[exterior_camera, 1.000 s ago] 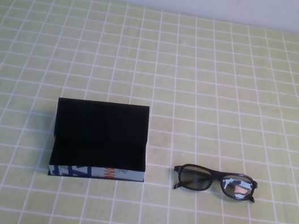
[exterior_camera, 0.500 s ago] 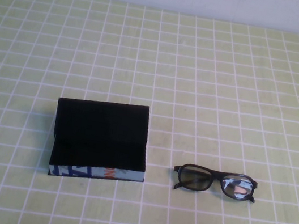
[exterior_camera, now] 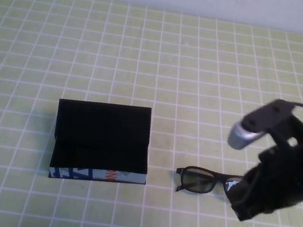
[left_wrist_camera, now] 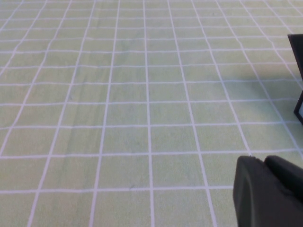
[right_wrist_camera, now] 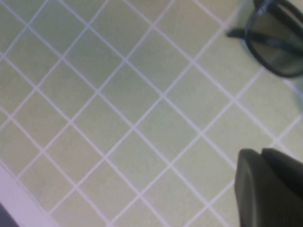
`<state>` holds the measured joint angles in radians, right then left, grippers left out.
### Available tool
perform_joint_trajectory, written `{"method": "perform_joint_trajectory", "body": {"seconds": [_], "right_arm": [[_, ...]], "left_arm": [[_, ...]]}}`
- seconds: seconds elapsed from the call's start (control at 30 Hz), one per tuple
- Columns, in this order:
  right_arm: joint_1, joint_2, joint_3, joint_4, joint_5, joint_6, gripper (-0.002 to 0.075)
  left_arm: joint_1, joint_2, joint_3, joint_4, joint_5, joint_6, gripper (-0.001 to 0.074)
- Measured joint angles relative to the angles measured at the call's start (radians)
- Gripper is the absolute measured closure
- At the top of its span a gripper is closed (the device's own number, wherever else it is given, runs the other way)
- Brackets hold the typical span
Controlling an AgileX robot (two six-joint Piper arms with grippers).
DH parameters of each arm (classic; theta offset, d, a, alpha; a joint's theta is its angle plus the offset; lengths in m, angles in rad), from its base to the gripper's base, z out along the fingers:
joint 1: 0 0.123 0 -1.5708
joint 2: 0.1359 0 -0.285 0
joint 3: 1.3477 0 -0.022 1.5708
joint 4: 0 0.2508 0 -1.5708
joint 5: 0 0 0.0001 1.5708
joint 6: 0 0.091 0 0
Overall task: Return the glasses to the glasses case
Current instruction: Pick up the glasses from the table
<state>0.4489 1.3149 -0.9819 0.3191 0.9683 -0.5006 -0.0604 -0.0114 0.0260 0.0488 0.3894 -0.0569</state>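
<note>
Black thick-rimmed glasses [exterior_camera: 209, 183] lying flat on the green checked table [exterior_camera: 205, 70], lenses facing the robot, on the right-hand part of the near side; right lens partly hidden under the right arm in the high view. Same glasses at the edge of the right wrist view [right_wrist_camera: 277, 40], one lens and a folded temple visible, resting on the cloth. Just left of them, apart and not touching, the glasses case [exterior_camera: 102, 142]: a black rectangular box, lid raised at the back, dark interior exposed, front edge printed light blue, dark blue and orange. A dark sliver of the case at the border of the left wrist view [left_wrist_camera: 298, 61]. Right tool [exterior_camera: 245, 209] low over the table at the right end of the glasses, above or against the right lens, contact impossible to judge; fingers closed, holding nothing. One dark finger of it in the right wrist view [right_wrist_camera: 267, 189]. Left tool [left_wrist_camera: 267, 191] out of the high view, seen only as a dark block in its own wrist view, over bare table left of the case; fingers together, holding nothing.
</note>
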Motion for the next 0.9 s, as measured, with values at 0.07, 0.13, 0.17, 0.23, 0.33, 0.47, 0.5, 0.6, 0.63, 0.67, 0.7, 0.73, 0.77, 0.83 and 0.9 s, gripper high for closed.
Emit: {"method": "perform_joint_trajectory", "body": {"seconds": [0.07,0.13,0.17,0.23,0.33,0.47,0.5,0.6,0.63,0.67,0.7,0.73,0.77,0.83,0.9], "right_arm": [[0.047,0.084,-0.089,-0.039,0.024,-0.051,0.0737],[0.064,0.152,-0.151,-0.078,0.047,-0.095,0.0737],[0.068,0.185,-0.191,-0.108,0.06,-0.122,0.0736],[0.071,0.246,-0.236,-0.164,0.074,-0.169,0.0729],[0.071,0.316,-0.276,-0.239,0.08,-0.245,0.0668],[0.066,0.39,-0.291,-0.283,0.08,-0.359,0.0463],[0.066,0.402,-0.291,-0.288,0.078,-0.392,0.0419],[0.063,0.441,-0.292,-0.298,0.057,-0.464,0.0326],[0.061,0.451,-0.292,-0.298,0.047,-0.483,0.0314],[0.058,0.461,-0.296,-0.298,0.037,-0.496,0.0306],[0.053,0.472,-0.303,-0.298,0.033,-0.504,0.0301],[0.046,0.481,-0.311,-0.298,0.031,-0.508,0.0298],[0.041,0.492,-0.323,-0.298,0.031,-0.514,0.0296],[0.031,0.516,-0.35,-0.298,0.042,-0.517,0.0294],[0.025,0.541,-0.381,-0.294,0.053,-0.52,0.0293]], "left_arm": [[0.0,0.0,0.0,0.0,0.0,0.0,0.0737],[0.0,0.0,0.0,0.0,0.0,0.0,0.0737],[0.0,0.0,0.0,0.0,0.0,0.0,0.0737],[0.0,0.0,0.0,0.0,0.0,0.0,0.0737],[0.0,0.0,0.0,0.0,0.0,0.0,0.0737],[0.0,0.0,0.0,0.0,0.0,0.0,0.0737],[0.0,0.0,0.0,0.0,0.0,0.0,0.0737],[0.0,0.0,0.0,0.0,0.0,0.0,0.0737],[0.0,0.0,0.0,0.0,0.0,0.0,0.0737],[0.0,0.0,0.0,0.0,0.0,0.0,0.0737],[0.0,0.0,0.0,0.0,0.0,0.0,0.0737],[0.0,0.0,0.0,0.0,0.0,0.0,0.0737],[0.0,0.0,0.0,0.0,0.0,0.0,0.0737],[0.0,0.0,0.0,0.0,0.0,0.0,0.0737],[0.0,0.0,0.0,0.0,0.0,0.0,0.0737]]}}
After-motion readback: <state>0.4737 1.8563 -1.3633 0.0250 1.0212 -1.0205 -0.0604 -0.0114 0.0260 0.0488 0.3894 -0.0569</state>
